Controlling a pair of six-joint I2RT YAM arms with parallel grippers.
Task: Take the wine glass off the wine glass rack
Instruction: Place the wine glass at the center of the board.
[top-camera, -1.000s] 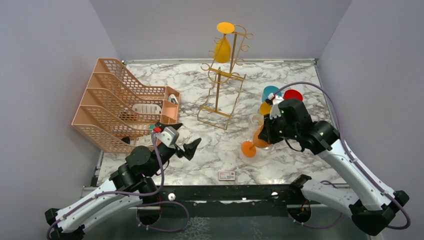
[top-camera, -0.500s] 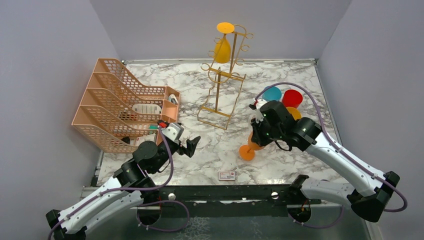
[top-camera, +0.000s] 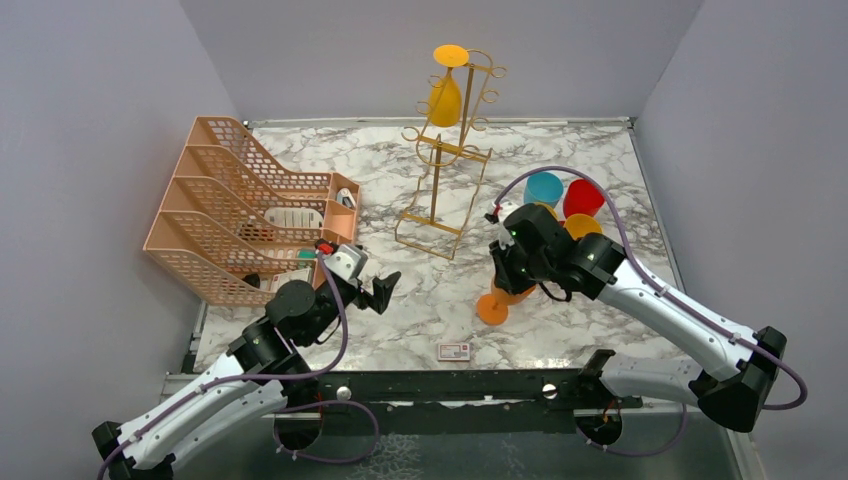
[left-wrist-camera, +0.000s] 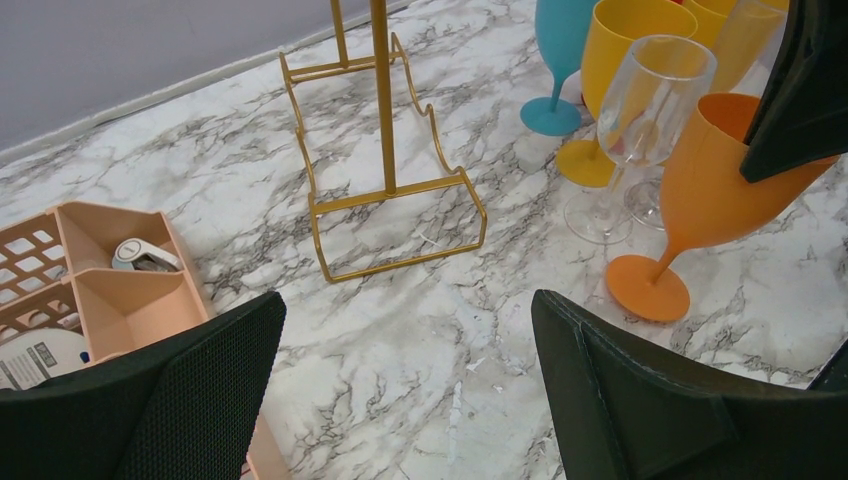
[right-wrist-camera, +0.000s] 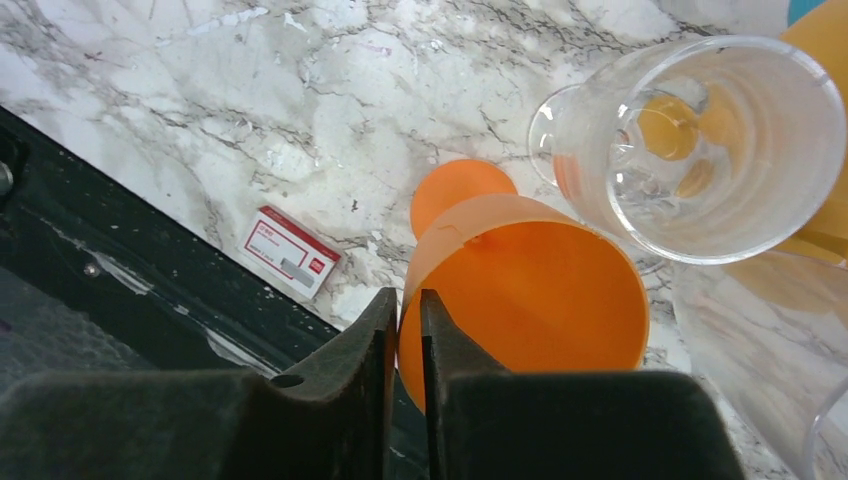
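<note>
A yellow wine glass (top-camera: 446, 95) hangs upside down near the top of the gold wire wine glass rack (top-camera: 440, 190), whose base frame (left-wrist-camera: 385, 200) stands mid-table. Both grippers are well clear of it. My left gripper (top-camera: 375, 285) (left-wrist-camera: 405, 300) hovers wide open over bare marble, left of the rack's base. My right gripper (top-camera: 510, 272) (right-wrist-camera: 405, 300) straddles the rim of an orange wine glass (top-camera: 493, 305) (right-wrist-camera: 540, 290) tilted to one side. One finger is inside the bowl, one outside, and they are parted by a narrow gap.
A peach mesh tray organiser (top-camera: 230, 210) fills the left side. Teal (top-camera: 544, 187), red (top-camera: 583, 195) and yellow (top-camera: 585, 225) glasses cluster at the right, with a clear glass (right-wrist-camera: 700, 150) touching distance from the orange one. A small card (top-camera: 453, 350) lies by the black front edge.
My right arm lowered the orange glass slightly and its jaws have eased apart slightly on the rim. The left arm dipped a little, still open.
</note>
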